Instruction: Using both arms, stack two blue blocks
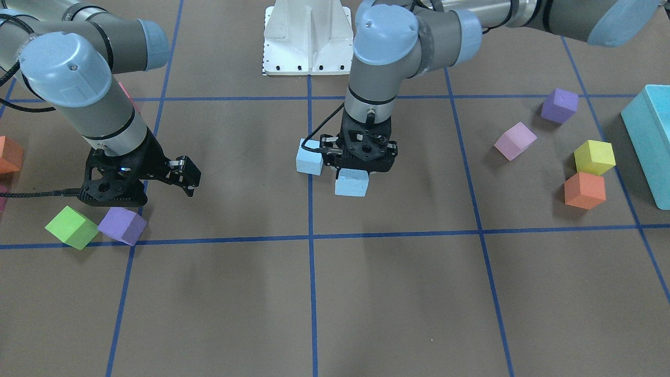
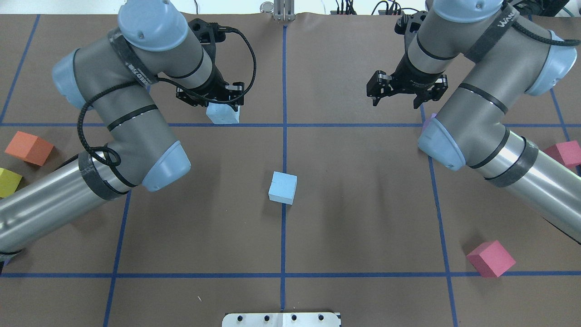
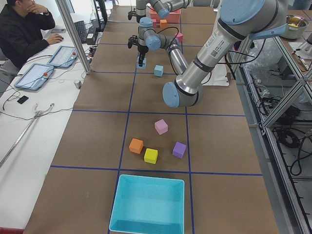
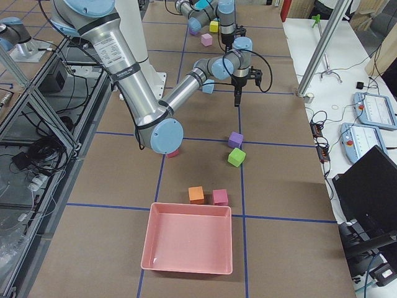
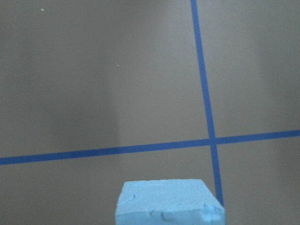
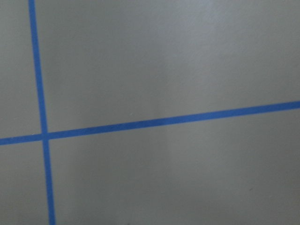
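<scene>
My left gripper is shut on one pale blue block and holds it just under its black body. That block fills the bottom edge of the left wrist view, with brown table and blue tape lines beyond it. The other blue block sits on the table on the centre tape line, nearer the robot's base, apart from the held one. My right gripper is open and empty, off to the side. The right wrist view shows only bare table.
A green cube and a purple cube lie by the right gripper. A pink cube, a purple cube, a yellow cube and an orange cube lie near the teal bin. A pink bin stands at the right end.
</scene>
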`<action>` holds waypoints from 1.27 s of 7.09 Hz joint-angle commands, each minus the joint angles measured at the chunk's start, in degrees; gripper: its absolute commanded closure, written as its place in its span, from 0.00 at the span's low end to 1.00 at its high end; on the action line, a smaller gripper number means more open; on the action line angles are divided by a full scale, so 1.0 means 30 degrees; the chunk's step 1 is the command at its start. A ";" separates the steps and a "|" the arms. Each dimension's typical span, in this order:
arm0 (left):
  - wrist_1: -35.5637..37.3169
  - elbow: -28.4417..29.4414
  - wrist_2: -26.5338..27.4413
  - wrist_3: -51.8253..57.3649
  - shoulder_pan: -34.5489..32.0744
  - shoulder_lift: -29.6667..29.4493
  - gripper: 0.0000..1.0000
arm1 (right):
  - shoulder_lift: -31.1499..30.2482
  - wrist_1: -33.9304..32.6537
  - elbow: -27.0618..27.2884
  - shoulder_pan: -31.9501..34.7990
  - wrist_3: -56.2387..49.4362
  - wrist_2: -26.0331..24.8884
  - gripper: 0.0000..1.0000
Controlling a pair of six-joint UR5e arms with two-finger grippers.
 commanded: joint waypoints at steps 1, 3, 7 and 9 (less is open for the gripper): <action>0.1058 0.0032 0.0655 -0.0298 0.0870 -0.0636 0.51 | -0.0253 0.0070 0.0040 0.0044 -0.0220 0.0001 0.00; 0.1176 0.0236 0.0510 -0.2169 0.1602 -0.0577 0.51 | -0.0312 0.0071 0.0215 0.0044 -0.0338 0.0001 0.00; 0.1088 0.0647 -0.0512 -0.3230 0.2601 -0.0664 0.48 | -0.0458 0.0100 0.0215 0.0015 -0.0368 0.0001 0.00; 0.0856 0.1084 -0.0546 -0.3230 0.2601 -0.0752 0.48 | -0.0459 0.0100 0.0216 0.0015 -0.0368 0.0001 0.00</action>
